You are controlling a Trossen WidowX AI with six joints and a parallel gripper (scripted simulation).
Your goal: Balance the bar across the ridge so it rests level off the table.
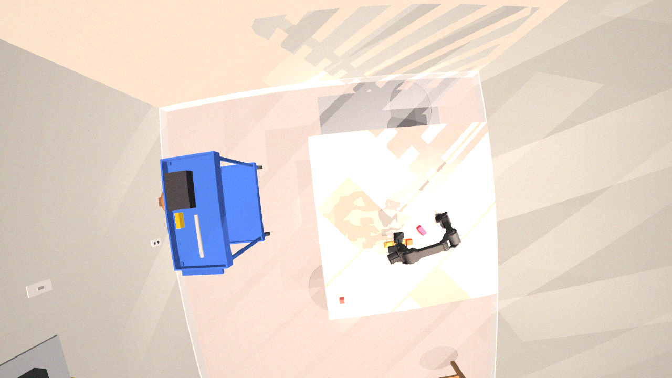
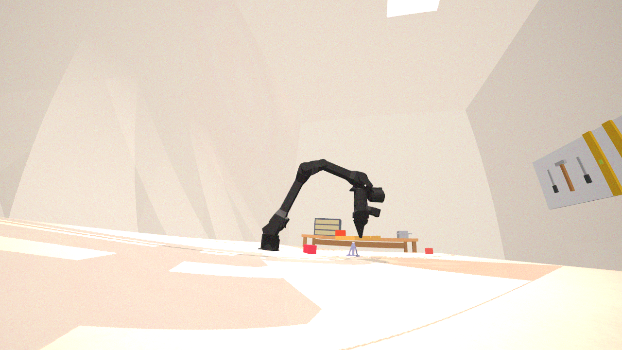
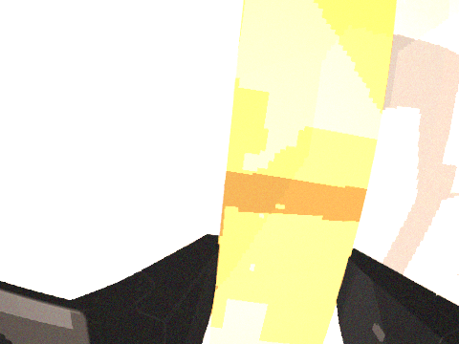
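The fingers were closed on the yellow bar, gripping it from both sides. The bar hung level just above the small ridge on the bench.

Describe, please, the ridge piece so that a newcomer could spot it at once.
Start at the black arm on the pale table top and follow it down to its end effector, shut on the yellow bar. Just below stands the ridge, a small lilac, tent-shaped stand, unlike the red blocks either side.
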